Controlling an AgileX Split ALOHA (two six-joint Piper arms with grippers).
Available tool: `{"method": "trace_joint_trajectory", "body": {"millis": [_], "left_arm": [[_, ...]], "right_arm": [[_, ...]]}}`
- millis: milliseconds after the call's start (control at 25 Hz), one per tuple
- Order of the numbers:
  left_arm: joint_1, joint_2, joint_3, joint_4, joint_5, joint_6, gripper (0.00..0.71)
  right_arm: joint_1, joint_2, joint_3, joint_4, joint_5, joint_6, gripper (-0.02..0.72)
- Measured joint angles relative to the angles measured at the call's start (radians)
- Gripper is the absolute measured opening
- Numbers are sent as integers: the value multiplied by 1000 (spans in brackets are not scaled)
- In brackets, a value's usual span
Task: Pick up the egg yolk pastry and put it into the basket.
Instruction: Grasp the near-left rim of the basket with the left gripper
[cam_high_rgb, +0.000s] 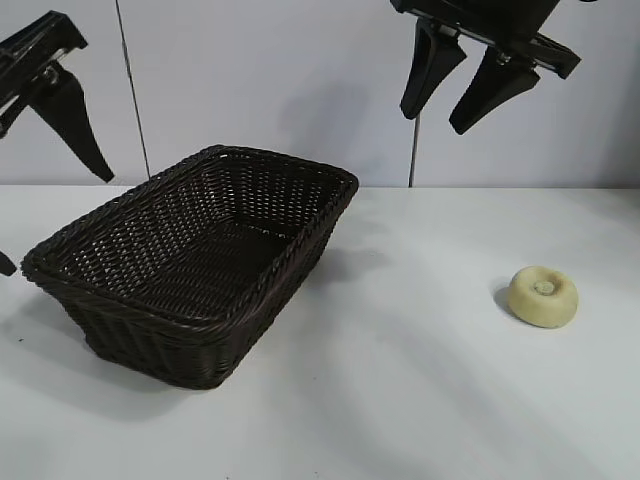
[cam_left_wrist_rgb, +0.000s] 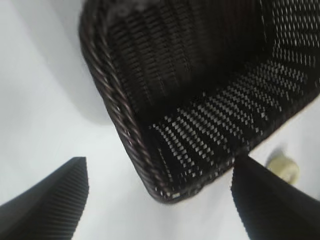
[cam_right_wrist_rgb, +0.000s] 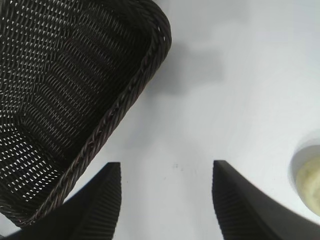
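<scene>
The egg yolk pastry (cam_high_rgb: 543, 296), a small pale yellow puck with a dimpled top, lies on the white table at the right. It also shows in the left wrist view (cam_left_wrist_rgb: 284, 167) and at the edge of the right wrist view (cam_right_wrist_rgb: 310, 180). The dark woven basket (cam_high_rgb: 170, 340) stands left of centre with nothing in it. My right gripper (cam_high_rgb: 433, 122) hangs open high above the table, between the basket and the pastry, with only bare table between its fingers (cam_right_wrist_rgb: 166, 164). My left gripper (cam_high_rgb: 55, 225) hovers open at the far left beside the basket, holding nothing (cam_left_wrist_rgb: 161, 160).
A pale wall with dark vertical seams (cam_high_rgb: 130, 90) runs behind the table. Open white tabletop (cam_high_rgb: 400, 380) stretches between the basket and the pastry and along the front.
</scene>
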Motion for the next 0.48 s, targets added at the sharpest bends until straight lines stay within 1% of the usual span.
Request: {"method": "trace_joint_trajectory", "body": {"millis": [120, 320, 400, 480], "left_arm": [[0, 27, 0, 4, 0, -26, 571], [-1, 110, 0, -25, -8, -31, 571], [-9, 138, 0, -25, -24, -31, 571], [-26, 165, 0, -25, -54, -31, 571]], "right_arm": [[0, 0, 0, 0, 0, 0, 402], [0, 0, 0, 0, 0, 0, 402], [0, 0, 0, 0, 0, 0, 402], [0, 0, 0, 0, 0, 0, 402]]}}
